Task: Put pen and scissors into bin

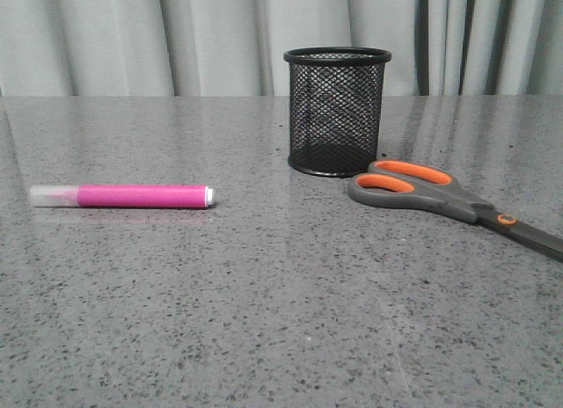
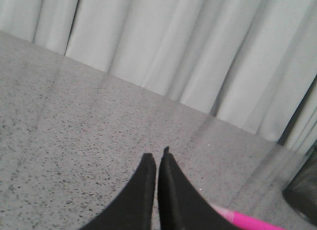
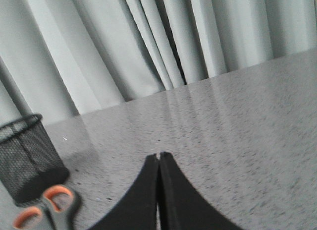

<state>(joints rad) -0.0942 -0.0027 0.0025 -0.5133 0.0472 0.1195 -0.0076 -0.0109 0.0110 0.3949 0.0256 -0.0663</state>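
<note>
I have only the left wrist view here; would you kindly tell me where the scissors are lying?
Observer: The scissors lie flat on the table, right of the bin, handles nearest its base.
Operator: Thank you. Is anything inside the bin?
Observer: Nothing shows through its mesh in the front view.
Operator: And how is the right hand?
Observer: The right hand is shut, with nothing between its fingers.

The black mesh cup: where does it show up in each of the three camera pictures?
Front view: the mesh cup stands upright, centre-right, just behind the scissors handles.
Left wrist view: only a blurred dark edge shows, near the pink pen.
Right wrist view: the cup stands behind the scissors handles.
Shared landmark: the grey curtain.
</note>
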